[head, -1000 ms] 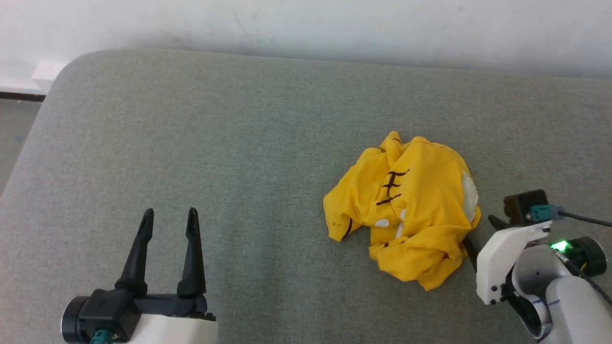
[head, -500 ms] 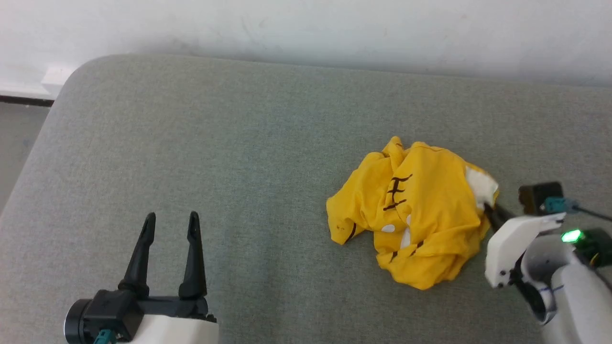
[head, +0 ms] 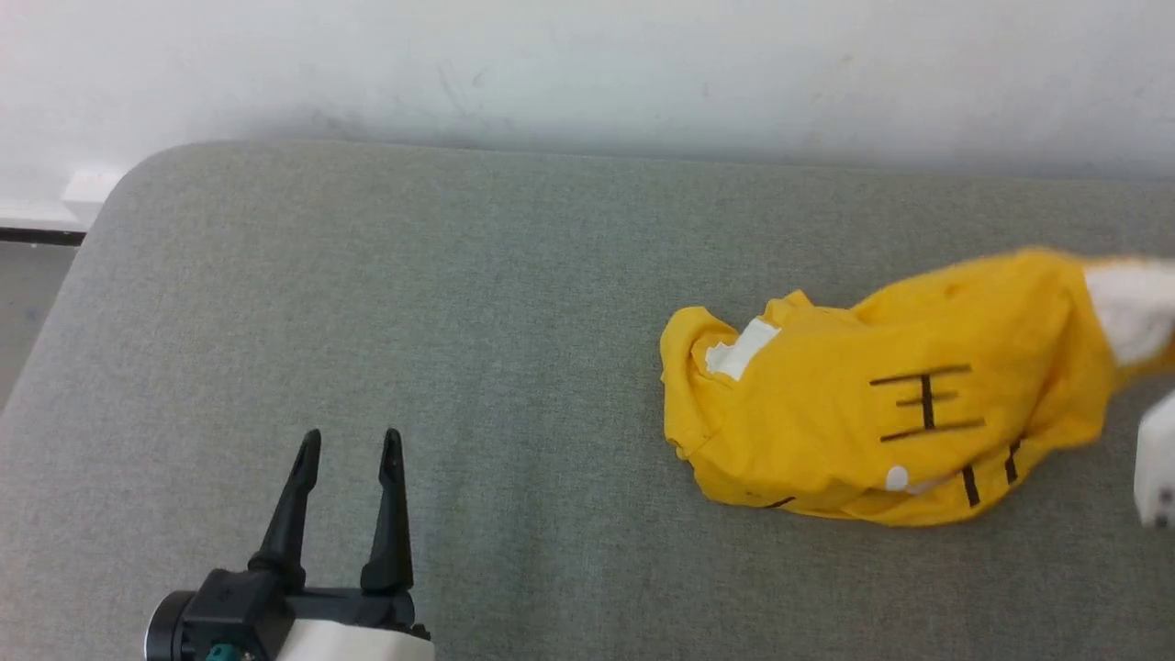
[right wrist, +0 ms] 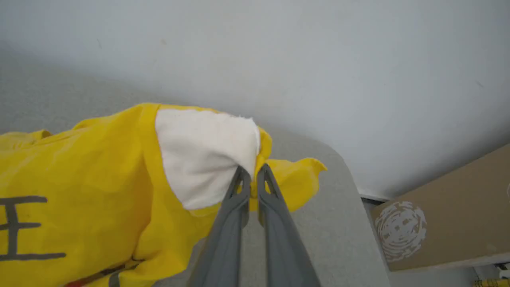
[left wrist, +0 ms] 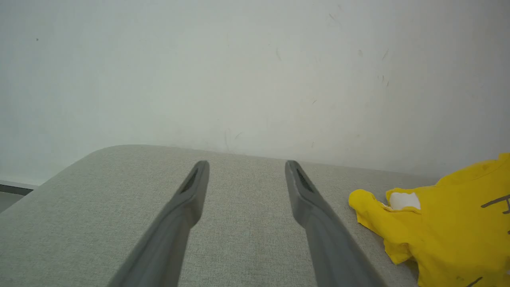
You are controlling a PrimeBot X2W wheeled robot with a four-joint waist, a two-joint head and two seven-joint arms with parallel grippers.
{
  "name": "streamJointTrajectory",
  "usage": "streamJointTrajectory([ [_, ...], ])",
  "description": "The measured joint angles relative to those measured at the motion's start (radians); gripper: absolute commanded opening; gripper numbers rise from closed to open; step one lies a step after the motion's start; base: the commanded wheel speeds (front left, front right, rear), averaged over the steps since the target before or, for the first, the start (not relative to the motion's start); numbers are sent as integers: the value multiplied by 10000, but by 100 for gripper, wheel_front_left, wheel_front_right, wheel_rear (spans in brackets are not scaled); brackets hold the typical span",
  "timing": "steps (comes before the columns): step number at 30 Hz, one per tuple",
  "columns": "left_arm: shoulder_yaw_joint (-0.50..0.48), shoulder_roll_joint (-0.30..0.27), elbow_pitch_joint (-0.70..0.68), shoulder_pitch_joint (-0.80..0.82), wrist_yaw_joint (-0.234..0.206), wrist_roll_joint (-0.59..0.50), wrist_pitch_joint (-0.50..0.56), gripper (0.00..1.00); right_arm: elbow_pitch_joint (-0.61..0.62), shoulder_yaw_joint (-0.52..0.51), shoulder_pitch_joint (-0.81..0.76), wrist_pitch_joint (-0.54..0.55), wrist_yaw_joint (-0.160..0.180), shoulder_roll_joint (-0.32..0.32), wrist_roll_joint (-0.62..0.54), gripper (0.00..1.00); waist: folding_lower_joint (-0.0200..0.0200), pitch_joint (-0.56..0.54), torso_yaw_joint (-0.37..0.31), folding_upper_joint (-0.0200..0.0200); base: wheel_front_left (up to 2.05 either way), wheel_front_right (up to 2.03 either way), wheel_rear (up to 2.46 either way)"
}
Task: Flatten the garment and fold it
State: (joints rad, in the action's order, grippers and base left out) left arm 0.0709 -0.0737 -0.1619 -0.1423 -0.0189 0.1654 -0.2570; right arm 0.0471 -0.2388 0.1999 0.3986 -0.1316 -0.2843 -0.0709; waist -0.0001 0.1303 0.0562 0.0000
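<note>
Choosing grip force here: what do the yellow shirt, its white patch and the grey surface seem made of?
The yellow shirt looks like thin matte knit, probably cotton: it drapes in soft folds. Its white patch looks fuzzy, perhaps felt or fleece, with a fraying edge. The grey surface seems padded, covered in coarse matte weave; its corner is rounded.

Lighting: bright, even, diffuse, no glare. A soft shadow band lies along the foot of the wall (head: 587, 73) behind the grey cushion (head: 459, 321). In the head view the garment (head: 881, 404) is smeared at its right end. The left gripper (left wrist: 247, 164) shows its fingers (left wrist: 175, 231) soft near the lens. The right wrist view bends at its edges.
</note>
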Motion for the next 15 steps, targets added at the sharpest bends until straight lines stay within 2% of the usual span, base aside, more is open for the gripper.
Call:
streamJointTrajectory([
  [4,13,27,132,1,96,-6,0,100,-23,-780,-1954,717,0,759,-71,0,0,39,106,0,0,0,0],
  [5,0,27,144,1,105,-19,0,100,-42,-865,-2300,840,-2,963,-61,7,0,44,120,0,0,0,0],
  [7,-25,19,174,1,163,-23,0,100,-84,-1007,-2766,1043,-2,1381,35,46,0,31,129,0,0,0,0],
  [8,-35,15,178,1,184,-50,0,100,-81,-1055,-2890,1103,-2,1526,71,100,0,16,124,0,0,0,0],
  [11,-54,-4,226,1,198,-86,0,100,196,-1083,-2879,844,-2,1622,102,100,0,-52,71,0,0,0,0],
  [15,-29,-4,336,0,284,-88,0,100,874,-587,-2422,297,0,1565,142,100,0,-198,6,0,0,0,0],
])
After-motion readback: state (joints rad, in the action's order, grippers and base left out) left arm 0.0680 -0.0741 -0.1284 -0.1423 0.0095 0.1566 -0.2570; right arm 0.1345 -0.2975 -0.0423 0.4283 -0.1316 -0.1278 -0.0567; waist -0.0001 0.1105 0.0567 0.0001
